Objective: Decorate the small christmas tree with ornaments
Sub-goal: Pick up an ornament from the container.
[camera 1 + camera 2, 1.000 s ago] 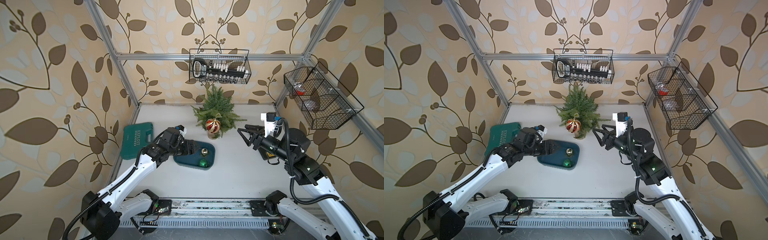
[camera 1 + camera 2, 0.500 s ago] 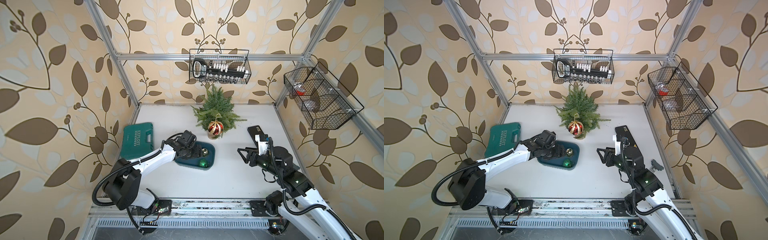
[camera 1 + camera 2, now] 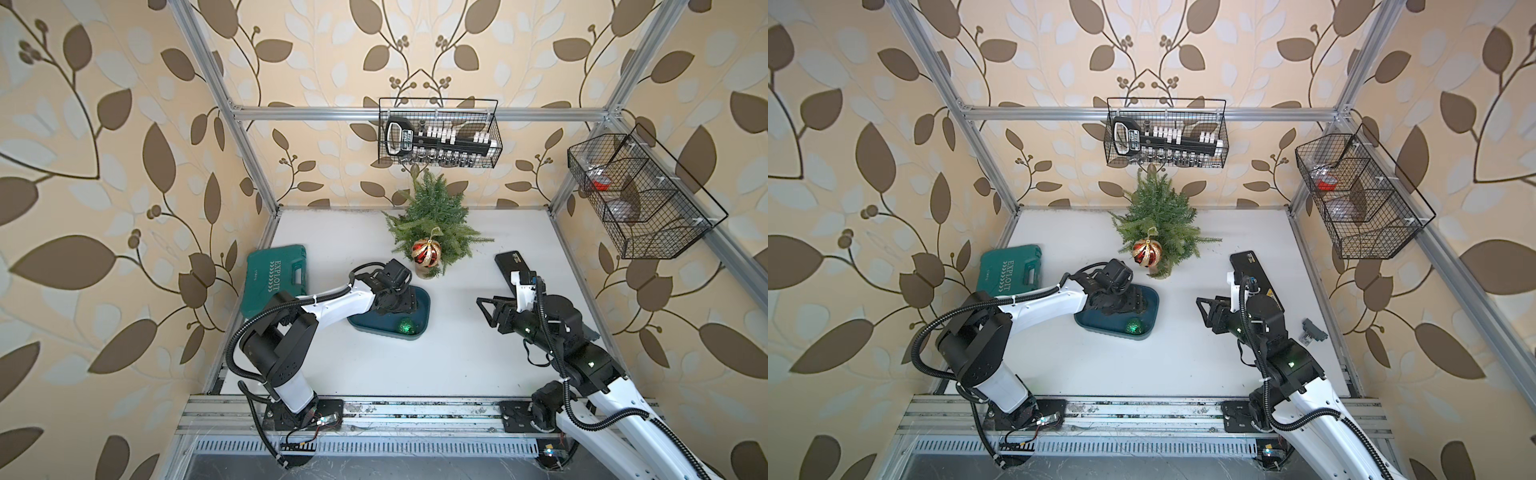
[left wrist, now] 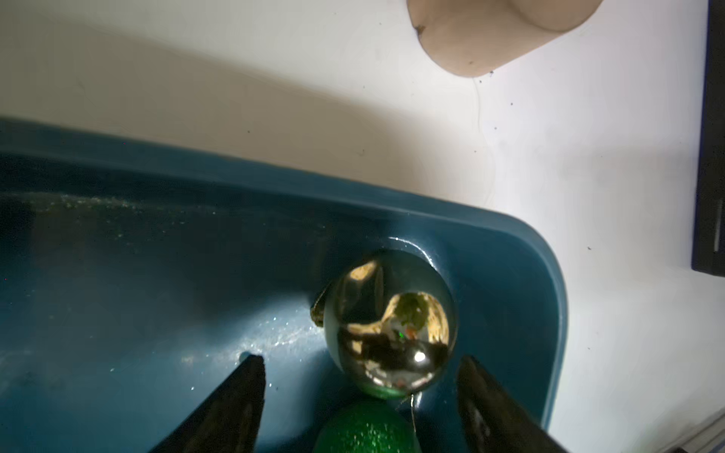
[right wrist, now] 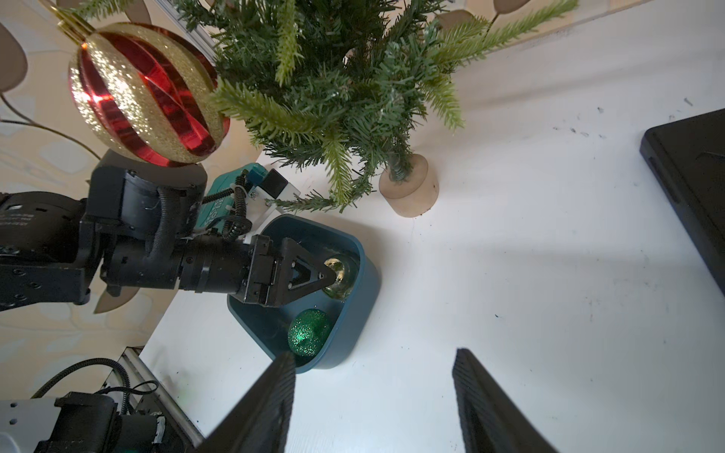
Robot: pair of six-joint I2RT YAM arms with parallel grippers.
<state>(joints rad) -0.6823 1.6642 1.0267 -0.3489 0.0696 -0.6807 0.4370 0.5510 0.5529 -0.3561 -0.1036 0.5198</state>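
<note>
- The left gripper is inside the blue tray. Its jaws are apart and straddle the small gold bauble, with a gap visible on one side, so there is no clamp.
- The gold bauble sits in a tray corner. The green glitter bauble lies near it in the same tray.
- The red-and-gold bauble hangs from a front branch of the small christmas tree, which stands upright at the back of the table.
- The right gripper has its jaws apart and empty, and is off to the side of the tray.

the small christmas tree, bushy and dark green, stands upright on its pale tan base. a red-and-gold striped bauble hangs from a front branch. the shiny gold bauble and green glitter bauble lie close together in a blue tray.
</note>
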